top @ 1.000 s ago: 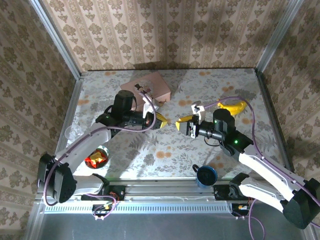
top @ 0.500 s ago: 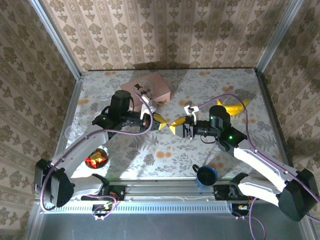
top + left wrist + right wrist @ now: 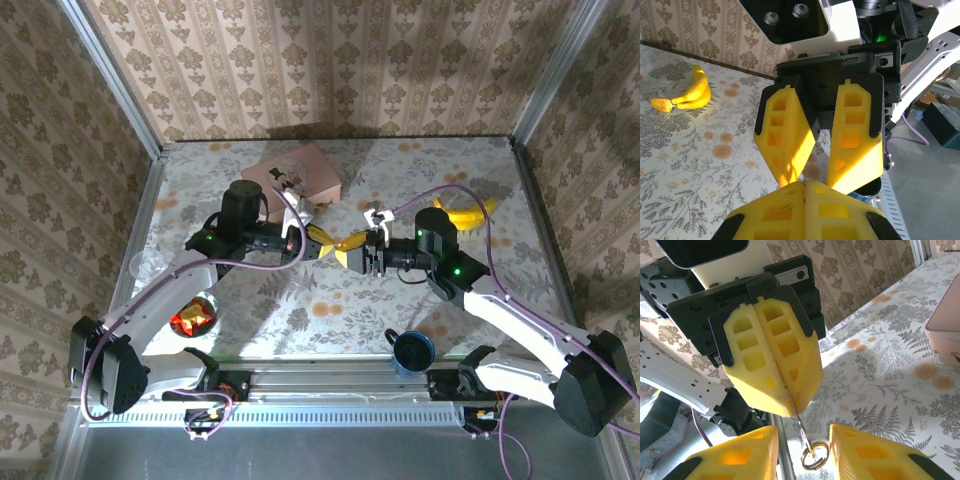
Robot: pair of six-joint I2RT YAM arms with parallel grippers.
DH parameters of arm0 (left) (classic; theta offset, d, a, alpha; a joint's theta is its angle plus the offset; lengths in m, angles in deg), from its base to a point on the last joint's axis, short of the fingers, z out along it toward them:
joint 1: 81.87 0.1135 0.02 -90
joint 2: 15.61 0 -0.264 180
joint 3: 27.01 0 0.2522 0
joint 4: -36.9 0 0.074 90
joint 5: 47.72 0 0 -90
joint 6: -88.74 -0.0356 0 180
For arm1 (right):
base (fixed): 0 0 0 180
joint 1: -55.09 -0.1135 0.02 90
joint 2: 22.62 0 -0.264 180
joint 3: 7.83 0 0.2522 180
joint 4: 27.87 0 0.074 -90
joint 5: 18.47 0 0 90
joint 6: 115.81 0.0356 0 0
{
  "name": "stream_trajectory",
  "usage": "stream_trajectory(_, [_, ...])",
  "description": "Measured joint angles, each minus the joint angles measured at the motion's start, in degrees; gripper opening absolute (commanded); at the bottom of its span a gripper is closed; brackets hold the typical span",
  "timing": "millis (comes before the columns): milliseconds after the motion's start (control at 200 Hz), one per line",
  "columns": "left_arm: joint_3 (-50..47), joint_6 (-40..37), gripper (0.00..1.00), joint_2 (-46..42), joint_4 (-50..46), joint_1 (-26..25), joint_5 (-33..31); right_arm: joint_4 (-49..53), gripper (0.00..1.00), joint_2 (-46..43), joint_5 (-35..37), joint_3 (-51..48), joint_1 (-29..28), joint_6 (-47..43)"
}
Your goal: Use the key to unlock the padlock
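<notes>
My left gripper [image 3: 318, 243] is shut on a thin silver key [image 3: 799, 421], held above the middle of the table. The key's blade comes out between the closed yellow fingers [image 3: 772, 360], and its split ring [image 3: 814, 455] hangs at the free end. My right gripper [image 3: 350, 248] faces the left one tip to tip and is open. Its fingers [image 3: 875, 452] stand either side of the ring without touching it. From the left wrist, my shut gripper [image 3: 805, 192] meets the open right fingers [image 3: 857, 135]. I cannot make out the padlock; a tiny object [image 3: 283, 174] sits on the pink box.
A pink box [image 3: 305, 168] lies at the back, left of centre. A yellow banana [image 3: 462, 214] lies at the right. A blue cup [image 3: 411, 350] stands near the front edge, and a red-orange object [image 3: 192, 315] sits at the front left.
My right gripper has moved left until its open fingers bracket the key ring. The left gripper drew back slightly at first, then held still with the key.
</notes>
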Motion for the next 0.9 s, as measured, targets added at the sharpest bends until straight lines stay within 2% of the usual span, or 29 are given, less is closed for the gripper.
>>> stream_trajectory(415, [-0.59,1.07,0.0,0.0,2.29,0.0,0.02,-1.27,0.21,1.29,-0.85,0.13,-0.26,1.2])
stream_trajectory(900, [-1.18,1.14,0.0,0.0,3.32,0.02,0.17,-1.05,0.15,0.68,0.22,0.13,-0.26,1.2])
